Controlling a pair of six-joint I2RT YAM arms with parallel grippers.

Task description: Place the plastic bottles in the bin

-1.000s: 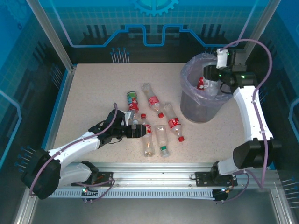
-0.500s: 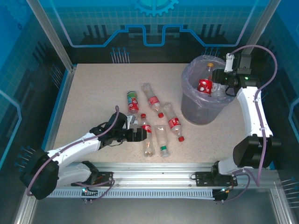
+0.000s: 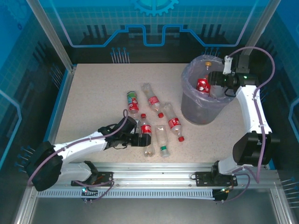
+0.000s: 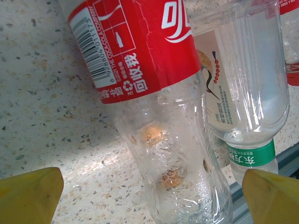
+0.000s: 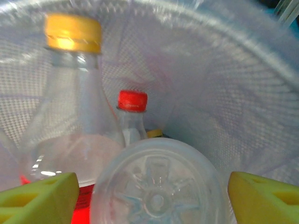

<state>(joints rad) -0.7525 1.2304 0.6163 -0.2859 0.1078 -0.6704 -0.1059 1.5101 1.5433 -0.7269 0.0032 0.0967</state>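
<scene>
Since five bottles [image 3: 153, 101] lie on the table [image 3: 93, 93] and the bin [image 3: 189, 105] stands far off on the right, the left gripper [image 4: 154, 186] is the one close to the next pick. Its two yellow fingers [image 4: 32, 196] are wide apart and hold nothing. A bottle with a red label [image 4: 140, 46] lies flat on the table, right between them. The bottle's long way runs from near to far. Its cap points to the far side and its bottom end points to the near edge. The fingers sit to the left and right of that bottom end, so they cross the bottle's width, not its length. That looks like a good fit for a squeeze. A bottle with a green label [image 4: 247, 158] lies just beside it on the right, so close that the right finger may bump it.

Over at the bin, the right gripper [image 5: 152, 191] has its fingers apart too. A clear bottle [image 5: 154, 158] shows its round bottom between them. It does not look pinched, and it is inside the bin beside other bottles.
</scene>
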